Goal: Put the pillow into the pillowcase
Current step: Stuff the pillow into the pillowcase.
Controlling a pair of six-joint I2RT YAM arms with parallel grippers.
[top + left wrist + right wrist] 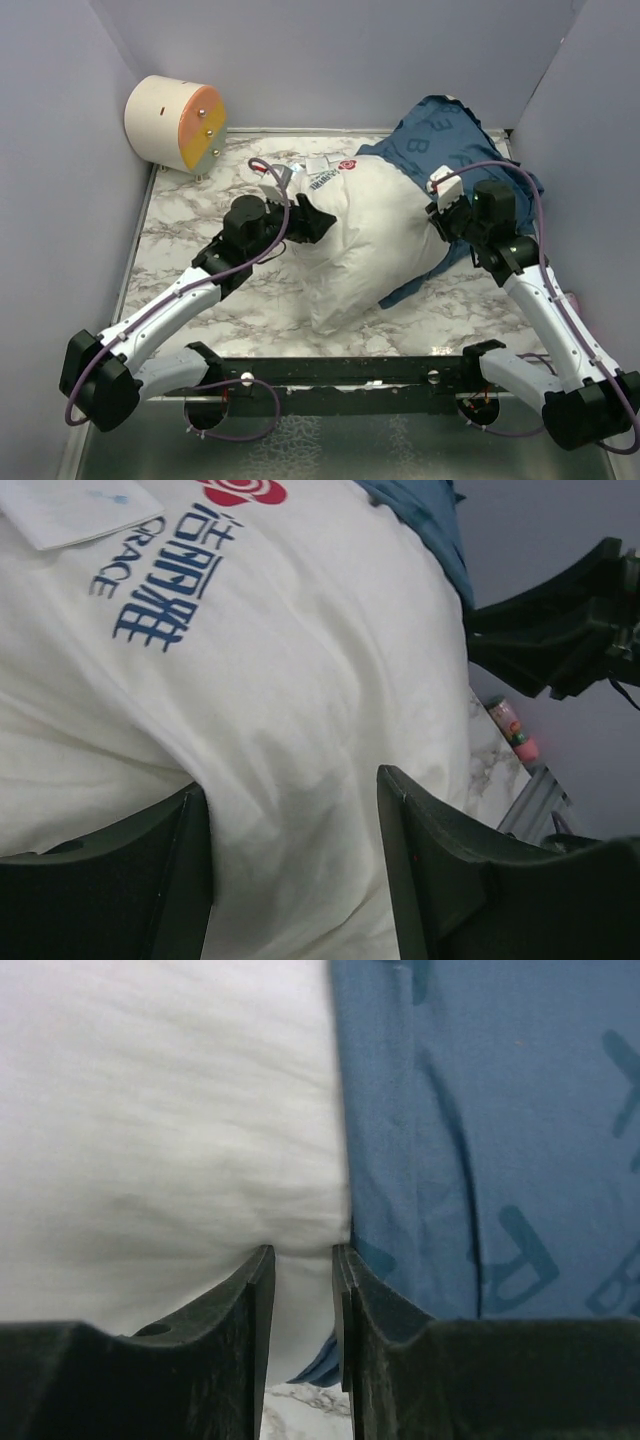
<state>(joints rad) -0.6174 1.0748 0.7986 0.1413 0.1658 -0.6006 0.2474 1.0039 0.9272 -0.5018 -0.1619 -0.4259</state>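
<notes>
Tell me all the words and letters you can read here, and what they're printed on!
"GRACE": dark blue letters on the white pillow, beside bigger blue Chinese characters I can't read for sure, with a red flower logo next to them.
"B": one of the darker blue letters printed on the blue pillowcase; its other letters are folded or cut off, so unclear.
White tag on the pillow: only a faint blue smudge, unreadable.

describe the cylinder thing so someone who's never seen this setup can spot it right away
Start from the marble table and go to its far left corner, against the wall. The cylinder lies there on its side, apart from the pillow and pillowcase at mid-table. It is cream with a flat orange-and-yellow end face, the biggest round, hard-looking thing in view.
</notes>
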